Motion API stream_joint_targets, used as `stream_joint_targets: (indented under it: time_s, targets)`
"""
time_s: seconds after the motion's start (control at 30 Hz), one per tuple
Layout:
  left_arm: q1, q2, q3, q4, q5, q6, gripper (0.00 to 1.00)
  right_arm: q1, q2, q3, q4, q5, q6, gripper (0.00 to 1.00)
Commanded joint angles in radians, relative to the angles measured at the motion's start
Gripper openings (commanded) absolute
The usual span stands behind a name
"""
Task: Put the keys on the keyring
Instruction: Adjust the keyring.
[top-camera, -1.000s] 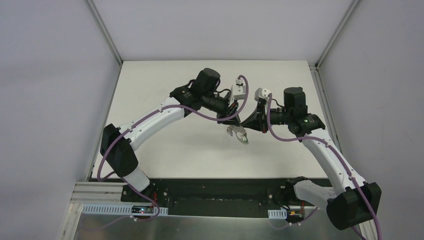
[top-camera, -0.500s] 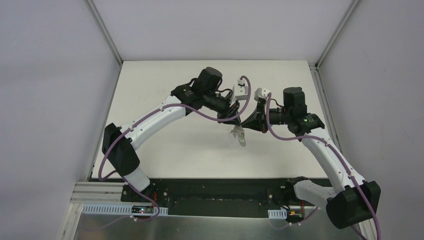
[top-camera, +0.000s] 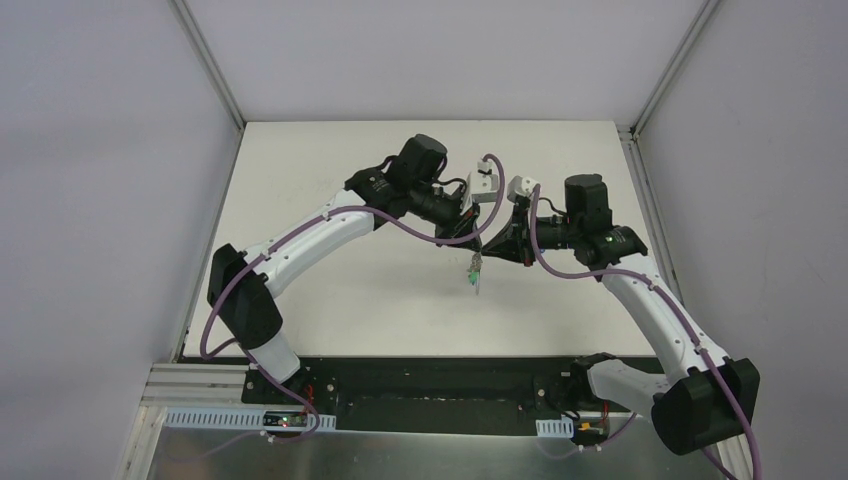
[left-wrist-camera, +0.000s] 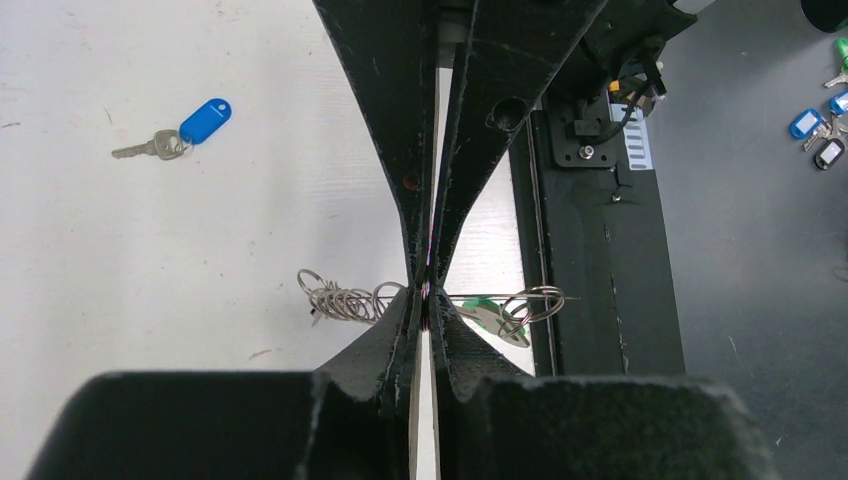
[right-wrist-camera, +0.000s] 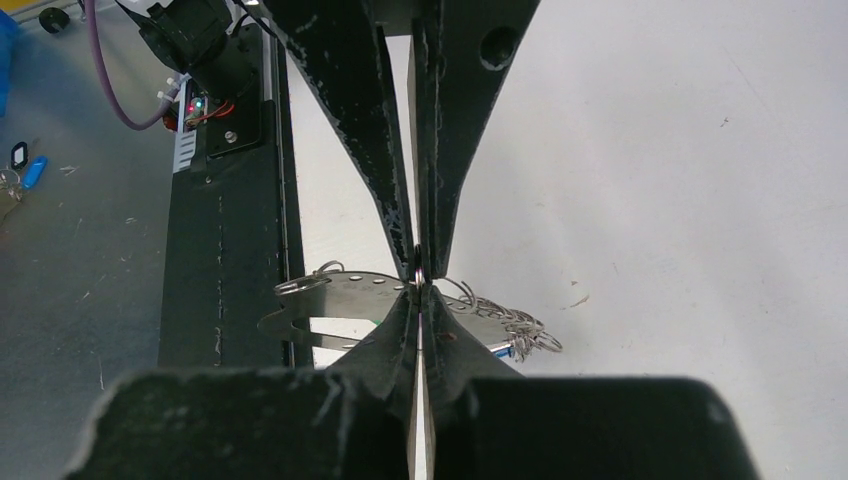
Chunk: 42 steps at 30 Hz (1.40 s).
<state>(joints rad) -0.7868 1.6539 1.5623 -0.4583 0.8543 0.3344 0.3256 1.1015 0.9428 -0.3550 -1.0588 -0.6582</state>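
Observation:
The keyring (top-camera: 476, 276) hangs in the air between my two grippers, above the middle of the table. My left gripper (left-wrist-camera: 427, 292) is shut on its thin edge; the small linked rings (left-wrist-camera: 340, 299) show to its left, and the green key (left-wrist-camera: 490, 315) hangs from a ring to its right. My right gripper (right-wrist-camera: 418, 278) is shut on a small ring at the top edge of the flat grey loop (right-wrist-camera: 340, 295). The blue key (left-wrist-camera: 190, 128) lies loose on the white table. It is hidden in the top view.
The black base strip (left-wrist-camera: 590, 250) runs along the table's near edge. Several spare key tags (left-wrist-camera: 820, 125) lie on the grey surface beyond it. Both arms meet over the table centre (top-camera: 480, 235). White table (top-camera: 350, 290) lies below the keyring.
The keyring has turned from broadside to edge-on in the top view and shifted slightly left. Both grippers stay shut on it and have moved slightly closer together.

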Motion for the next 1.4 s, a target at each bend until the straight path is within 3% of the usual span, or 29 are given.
stream_joint_targets:
  time_s: [0.0,0.2,0.3,0.43,0.63,0.7,1.03,1.37]
  targets:
    - [-0.011,0.014,0.038,-0.006,0.019,0.028,0.04,-0.002,-0.002,0.019,0.028,-0.041,-0.008,0.00]
    - [-0.009,0.022,0.061,-0.006,0.053,0.014,0.00,-0.005,-0.007,0.007,0.049,-0.035,0.019,0.00]
    - [0.013,0.002,0.033,0.063,0.122,-0.046,0.00,-0.026,-0.021,-0.010,0.102,-0.046,0.084,0.13]
    - [0.068,-0.046,-0.106,0.395,0.202,-0.333,0.00,-0.075,-0.035,-0.028,0.196,-0.095,0.209,0.21]
    - [0.130,-0.067,-0.345,1.168,0.236,-0.913,0.00,-0.147,-0.035,-0.071,0.373,-0.152,0.408,0.22]
    - [0.135,-0.051,-0.364,1.256,0.232,-0.994,0.00,-0.152,-0.034,-0.075,0.404,-0.170,0.436,0.22]
    - [0.154,0.005,-0.417,1.541,0.191,-1.240,0.00,-0.172,-0.034,-0.086,0.440,-0.146,0.488,0.23]
    - [0.161,0.027,-0.494,1.699,0.156,-1.373,0.00,-0.178,-0.014,-0.053,0.559,-0.164,0.617,0.23]
